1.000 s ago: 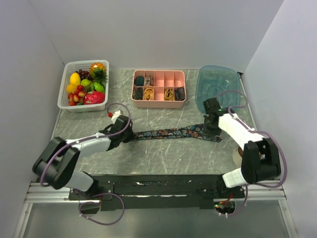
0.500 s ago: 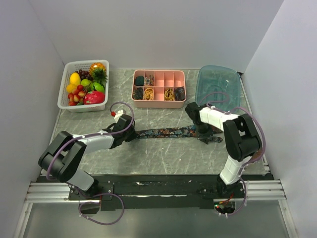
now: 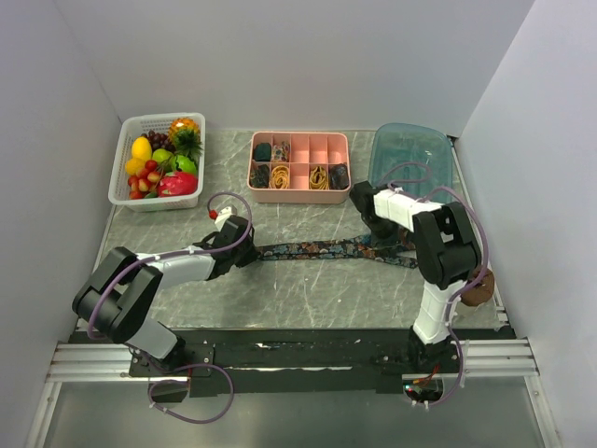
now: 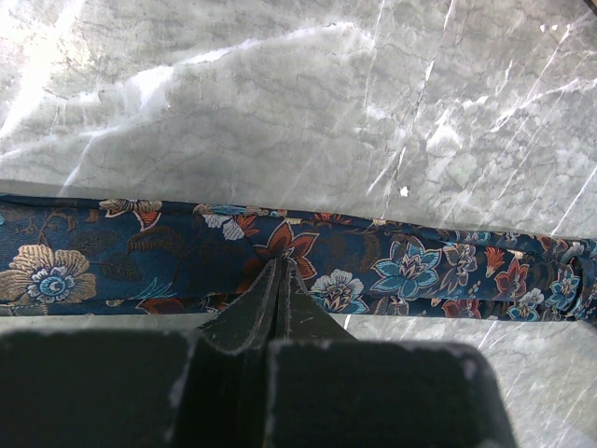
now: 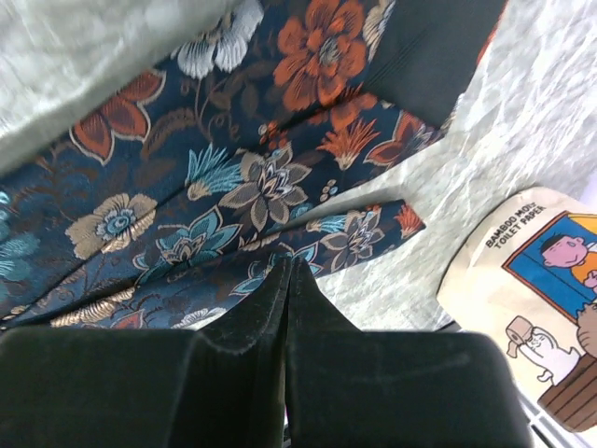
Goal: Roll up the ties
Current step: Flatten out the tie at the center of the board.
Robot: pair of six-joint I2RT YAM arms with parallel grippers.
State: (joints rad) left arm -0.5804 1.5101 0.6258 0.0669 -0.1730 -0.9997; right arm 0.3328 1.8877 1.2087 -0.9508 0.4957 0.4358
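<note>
Left gripper (image 3: 244,250) first: its jaws are pressed tight together, tips down on the near edge of the tie (image 3: 317,249) at its left end, and I can't tell if any cloth is nipped between them. Follow the tie rightward and it lies flat and unrolled across the marble table (image 3: 280,289), out to the wide end, where your right gripper (image 3: 381,238) is just as tightly closed, tips on fabric that looks doubled over. You're at the very start of the roll, I'd say, so next you need one end pinched and turned over on itself while the other arm keeps the length straight.
</note>
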